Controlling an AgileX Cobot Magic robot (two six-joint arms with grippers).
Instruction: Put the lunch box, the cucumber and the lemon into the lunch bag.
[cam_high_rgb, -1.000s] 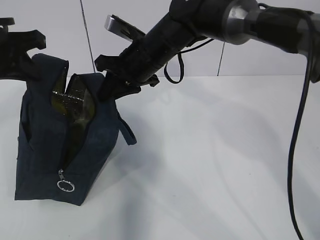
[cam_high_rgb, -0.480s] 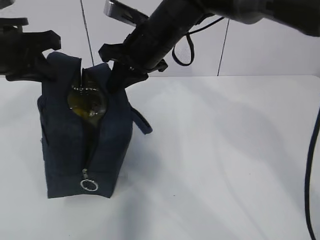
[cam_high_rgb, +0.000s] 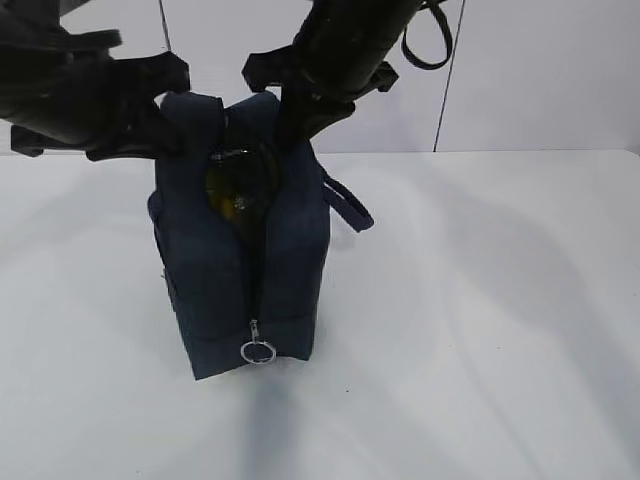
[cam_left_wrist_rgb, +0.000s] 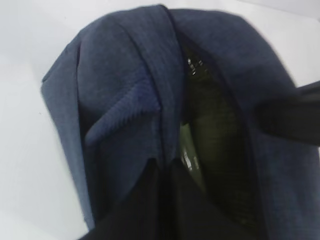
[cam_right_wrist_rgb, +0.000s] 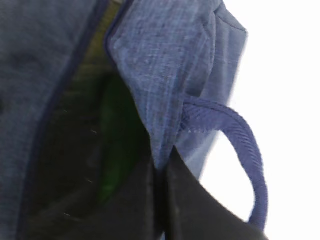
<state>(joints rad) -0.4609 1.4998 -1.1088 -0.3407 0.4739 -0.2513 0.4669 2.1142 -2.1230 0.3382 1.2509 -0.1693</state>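
The dark navy lunch bag (cam_high_rgb: 215, 290) stands upright on the white table with its zipper end and silver ring pull (cam_high_rgb: 258, 352) facing me. My left gripper (cam_high_rgb: 178, 118) is shut on the left rim of the bag's opening, as the left wrist view (cam_left_wrist_rgb: 163, 162) shows. My right gripper (cam_high_rgb: 292, 125) is shut on the right rim, as the right wrist view (cam_right_wrist_rgb: 160, 155) shows. Something glossy and olive-yellow (cam_high_rgb: 240, 185) shows in the narrow opening. A pale green shiny edge (cam_left_wrist_rgb: 186, 150) and a dark green shape (cam_right_wrist_rgb: 116, 145) lie inside. I cannot tell the lunch box, cucumber and lemon apart.
One looped handle (cam_high_rgb: 350, 205) hangs off the bag's right side, also in the right wrist view (cam_right_wrist_rgb: 242, 137). The white table (cam_high_rgb: 480, 330) stretches to the right and front. A white wall with dark seams stands behind.
Both grippers have carried the bag to the right across the table, from the far left towards the middle. The bag now stands straighter and its opening is narrower.
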